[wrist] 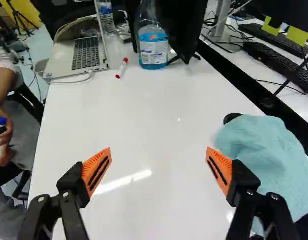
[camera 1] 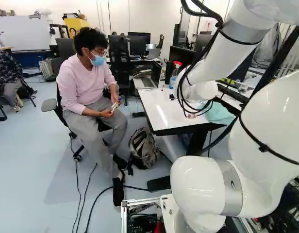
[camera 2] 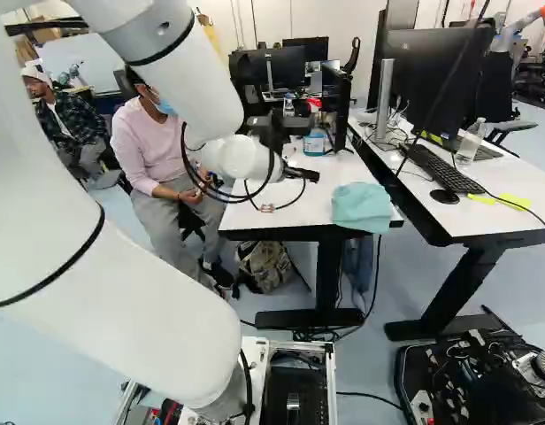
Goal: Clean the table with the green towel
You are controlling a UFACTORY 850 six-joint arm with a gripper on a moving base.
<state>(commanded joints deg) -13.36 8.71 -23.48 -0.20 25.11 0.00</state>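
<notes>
One green towel (camera 1: 220, 113) lies on the white table (camera 1: 161, 109) in the left base view, near your arm's black cables (camera 1: 187, 99). In the right base view, you see it bunched at the table's near edge, with your gripper (camera 2: 313, 175) apart from it. In the wrist view, your gripper (wrist: 159, 167) is released, fingers wide apart, the towel beside one finger.

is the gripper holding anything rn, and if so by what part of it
Nothing is held: the gripper stands open above the white table, with no object between its fingers, and the green towel lies to one side.
</notes>
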